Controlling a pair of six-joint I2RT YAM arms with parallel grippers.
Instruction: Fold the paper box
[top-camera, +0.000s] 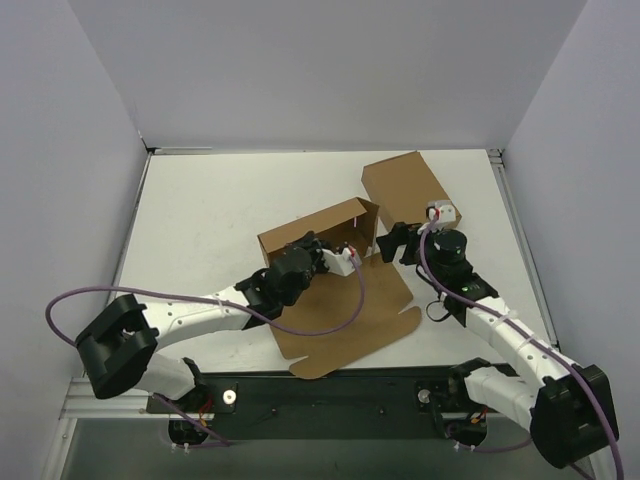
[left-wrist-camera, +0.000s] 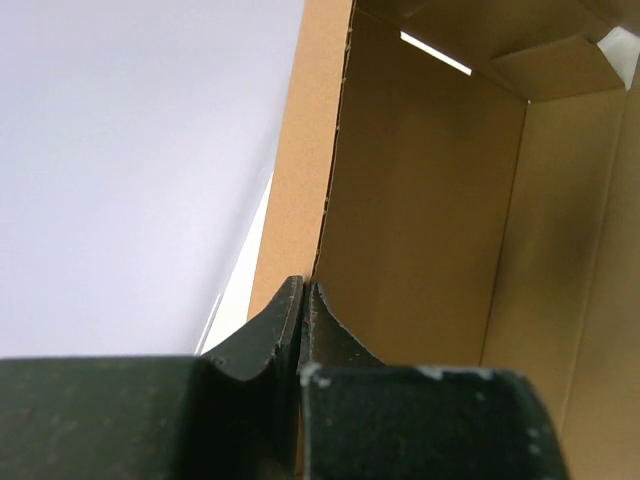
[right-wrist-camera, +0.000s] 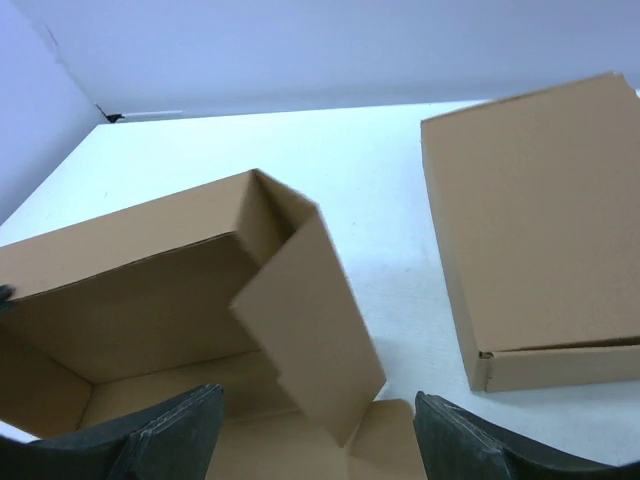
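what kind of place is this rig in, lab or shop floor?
Probably a lab test cell: white table boxed in by plain white walls, left arm and right arm bolted to a rail at its near edge, the paper box and a closed carton on it.

The paper box (top-camera: 380, 310) is plain brown kraft (one even, matte tone). The closed carton (top-camera: 405, 185) at one o'clock is the same brown; the table (top-camera: 210, 220) is white.

Table (top-camera: 200, 220) bare left of and beyond the paper box (top-camera: 345, 320): wide passage. Right side tight: closed carton (top-camera: 400, 185) near the box's raised walls, right gripper (top-camera: 388, 243) fills the gap, jaws spread. Left arm (top-camera: 210, 312) crosses the near-left approach.
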